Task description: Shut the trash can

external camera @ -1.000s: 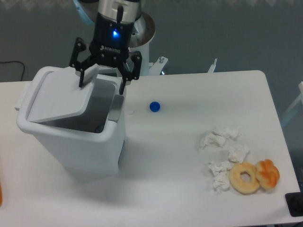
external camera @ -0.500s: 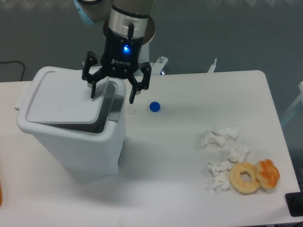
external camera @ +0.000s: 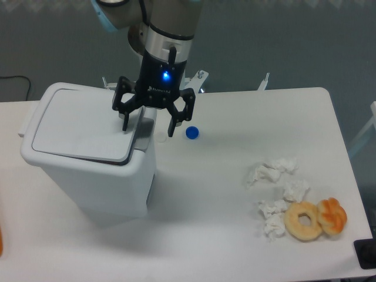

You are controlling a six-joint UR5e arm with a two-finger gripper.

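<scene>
**benchbot_42:** Trash can point(external camera: 88, 170) is on the left side of the table point(external camera: 235, 194), big white bin. Its lid point(external camera: 82, 132) looks nearly flat on the rim, with a thin dark gap showing along the front and right edge. So I'd call it mostly closed, maybe not fully seated?

**ur5_tinkerer:** Agreed, that's my read too. I can't tell from this angle whether it's latched. The gripper point(external camera: 148, 124) hangs over the lid's right edge with its fingers spread wide, pinching nothing. One finger point(external camera: 125, 120) looks like it's on or just above the lid, but I can't tell if it actually touches.

**benchbot_42:** What's left, then?

**ur5_tinkerer:** Probably one last press on that right edge to shut the gap, then back off. Nothing further right matters for this: a blue cap point(external camera: 191, 133) just beside the gripper, crumpled tissues point(external camera: 276, 194) well apart from the bin, and a donut point(external camera: 304, 221) touching an orange pastry point(external camera: 333, 215) near the right corner.
</scene>
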